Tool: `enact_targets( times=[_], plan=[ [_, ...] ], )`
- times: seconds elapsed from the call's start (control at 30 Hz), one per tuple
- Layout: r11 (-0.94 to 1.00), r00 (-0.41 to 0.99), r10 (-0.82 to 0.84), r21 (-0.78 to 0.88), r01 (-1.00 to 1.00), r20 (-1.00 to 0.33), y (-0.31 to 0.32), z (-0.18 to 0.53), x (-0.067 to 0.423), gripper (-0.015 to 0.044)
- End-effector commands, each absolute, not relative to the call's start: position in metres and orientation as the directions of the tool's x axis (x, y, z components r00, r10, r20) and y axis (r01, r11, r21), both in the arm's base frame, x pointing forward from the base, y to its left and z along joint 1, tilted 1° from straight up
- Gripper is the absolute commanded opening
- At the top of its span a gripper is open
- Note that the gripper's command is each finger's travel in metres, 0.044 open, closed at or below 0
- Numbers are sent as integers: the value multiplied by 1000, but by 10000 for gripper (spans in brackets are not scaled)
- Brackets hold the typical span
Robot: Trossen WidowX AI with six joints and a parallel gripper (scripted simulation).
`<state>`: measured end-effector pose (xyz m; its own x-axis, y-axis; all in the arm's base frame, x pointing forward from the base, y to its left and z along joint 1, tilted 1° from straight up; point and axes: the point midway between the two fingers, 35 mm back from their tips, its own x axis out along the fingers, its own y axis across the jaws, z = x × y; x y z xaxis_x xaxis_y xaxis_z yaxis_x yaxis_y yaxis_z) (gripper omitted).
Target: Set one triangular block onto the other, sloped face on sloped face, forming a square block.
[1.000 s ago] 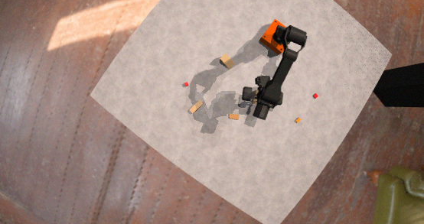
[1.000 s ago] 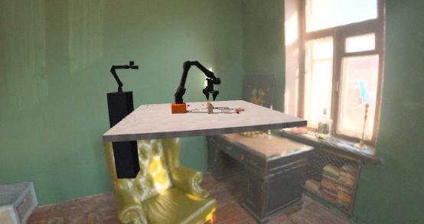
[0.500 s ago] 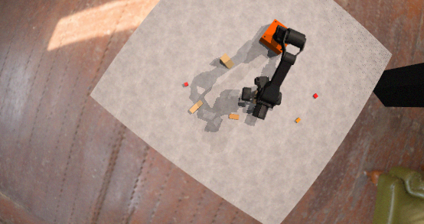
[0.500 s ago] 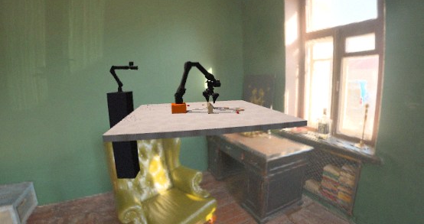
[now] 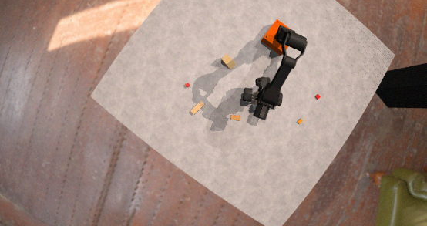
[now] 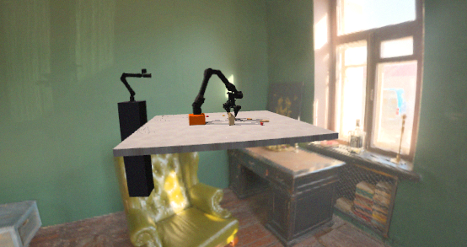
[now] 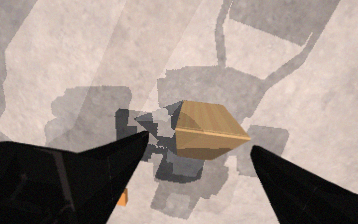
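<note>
Slim matte-black six-joint arm w/ rounded cylindrical joint housings, thin black cable alongside upper link. Bolted on square orange base block. Black parallel-jaw gripper: two tapered, pointed black fingers.
</note>
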<state>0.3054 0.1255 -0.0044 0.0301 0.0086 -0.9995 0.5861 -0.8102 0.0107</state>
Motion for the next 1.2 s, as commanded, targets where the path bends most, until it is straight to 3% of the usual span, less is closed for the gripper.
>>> enact_targets(
  times=[0.0, 0.37, 0.73, 0.9, 1.07, 1.17],
  plan=[
    [-813, 26, 2, 13, 583, -1000, 124, -13, 303, 440],
    [-813, 25, 2, 13, 583, -1000, 123, -28, 300, 440],
    [-813, 25, 2, 13, 583, -1000, 123, -28, 300, 151],
    [-813, 25, 2, 13, 583, -1000, 123, -28, 300, 118],
    [-812, 25, 2, 13, 583, -1000, 123, -26, 300, 0],
    [-812, 25, 2, 13, 584, -1000, 123, -14, 300, 0]
  ],
)
